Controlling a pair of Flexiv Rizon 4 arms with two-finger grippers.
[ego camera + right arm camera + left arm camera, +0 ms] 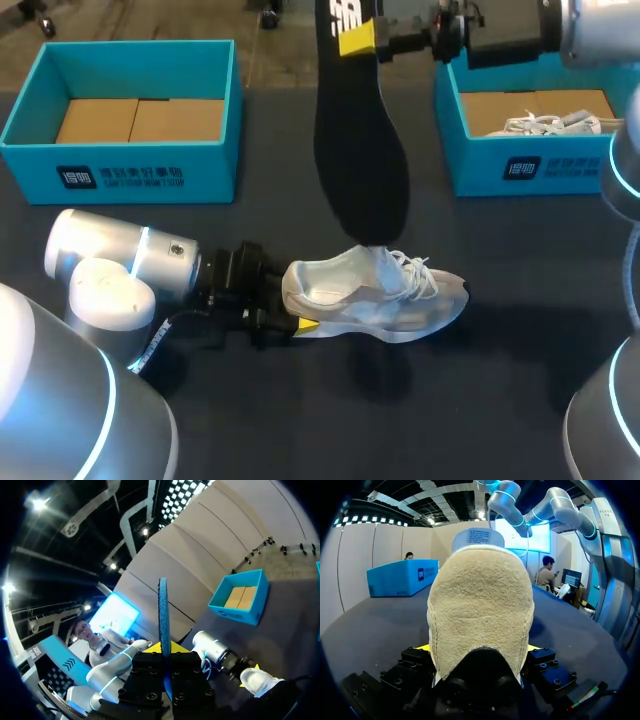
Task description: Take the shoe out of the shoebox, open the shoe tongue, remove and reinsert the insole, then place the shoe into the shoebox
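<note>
Left gripper [290, 302] pinches the heel of the sneaker [375, 295], which sits mid-table with its toe toward 3 o'clock. Right gripper [362, 40] pinches the insole [360, 150], toe end down at the sneaker's opening.
Insole, judged: light, floppy; hold it near the heel end.
Count: one sneaker on the table, one insole, left shoebox [130, 170] at 10 o'clock, right shoebox [520, 165] at 2.
</note>
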